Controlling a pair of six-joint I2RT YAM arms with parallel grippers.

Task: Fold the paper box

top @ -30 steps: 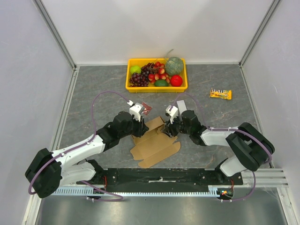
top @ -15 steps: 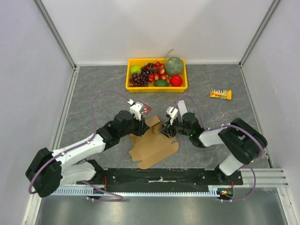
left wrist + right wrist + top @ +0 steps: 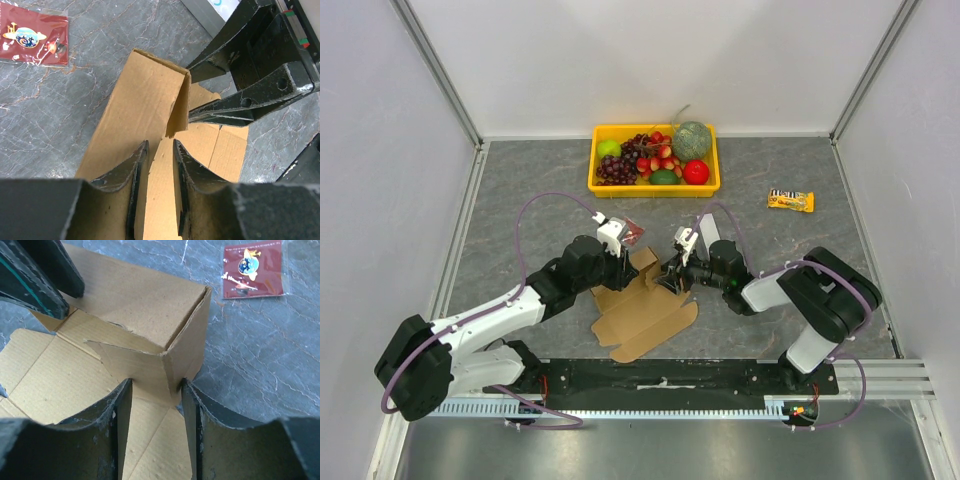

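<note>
My bench (image 3: 520,200) is grey and stone-patterned, veined with pale lines; toward its far side, near the back wall, sits the yellow tray (image 3: 653,189); well off to my right a yellow snack bar (image 3: 790,200) lies alone; nearer me, between tray and box, a small red packet (image 3: 633,234) lies flat on the stone; just beside it rests the brown paper box (image 3: 645,318), most of its sheet flat on the bench, one corner folded upright.
</note>
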